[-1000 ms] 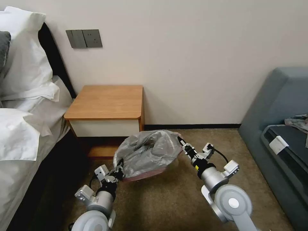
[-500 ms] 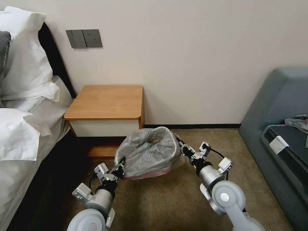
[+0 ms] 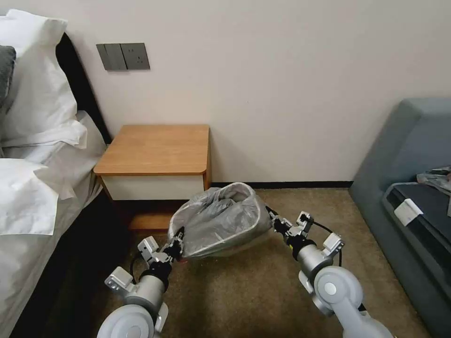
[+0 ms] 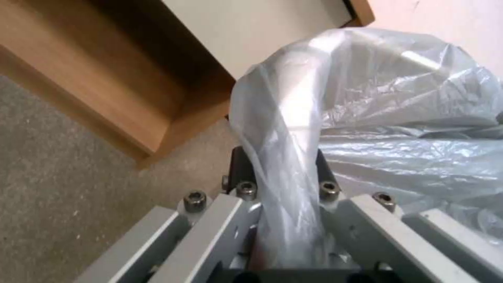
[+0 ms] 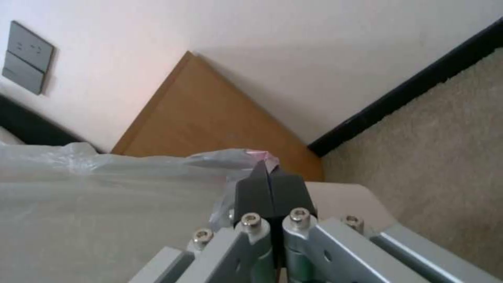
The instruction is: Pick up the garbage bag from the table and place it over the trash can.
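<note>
While both tools grip its edges, garbage bag covers trash can

Brown carpet floor — the table and the bag-draped trash can stand on it.

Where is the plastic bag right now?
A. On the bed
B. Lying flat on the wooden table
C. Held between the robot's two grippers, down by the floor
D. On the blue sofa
C: the garbage bag is stretched between the left gripper and the right gripper, each with its jaws shut on an edge, in front of the table.
</note>
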Robot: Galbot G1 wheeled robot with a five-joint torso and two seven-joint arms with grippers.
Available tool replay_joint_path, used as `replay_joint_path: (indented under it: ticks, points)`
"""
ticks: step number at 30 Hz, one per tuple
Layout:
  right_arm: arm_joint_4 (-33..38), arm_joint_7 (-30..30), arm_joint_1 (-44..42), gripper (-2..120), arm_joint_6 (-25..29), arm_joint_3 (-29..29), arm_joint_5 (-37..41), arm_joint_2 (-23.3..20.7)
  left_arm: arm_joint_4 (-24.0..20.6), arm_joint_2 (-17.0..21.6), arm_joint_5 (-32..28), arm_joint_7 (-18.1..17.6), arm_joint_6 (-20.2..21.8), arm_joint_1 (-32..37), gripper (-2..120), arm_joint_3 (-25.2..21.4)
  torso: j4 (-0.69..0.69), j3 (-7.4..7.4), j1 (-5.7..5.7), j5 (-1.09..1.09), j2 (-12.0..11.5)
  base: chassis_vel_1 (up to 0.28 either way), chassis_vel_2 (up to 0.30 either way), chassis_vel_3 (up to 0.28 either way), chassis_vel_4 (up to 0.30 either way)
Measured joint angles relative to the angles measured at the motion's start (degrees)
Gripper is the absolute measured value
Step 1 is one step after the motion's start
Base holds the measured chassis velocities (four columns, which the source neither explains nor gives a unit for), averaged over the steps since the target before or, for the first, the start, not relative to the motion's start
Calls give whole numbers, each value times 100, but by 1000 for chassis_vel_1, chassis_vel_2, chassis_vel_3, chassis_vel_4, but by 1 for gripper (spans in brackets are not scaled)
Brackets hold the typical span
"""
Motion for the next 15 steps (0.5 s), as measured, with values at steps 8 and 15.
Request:
replay_joint_path:
  ticks: [8,15]
  points:
    - [49,-57,-124,10,-11,128,-52,-46,48,1,211,107,-24,-25,3,9,0,0,0,0,0,0,0,0,0]
    - [182,-355,-432,34,-11,362,-36,-89,158,1,378,165,-62,-134,3,-19,0,0,0,1,0,0,0,0,0]
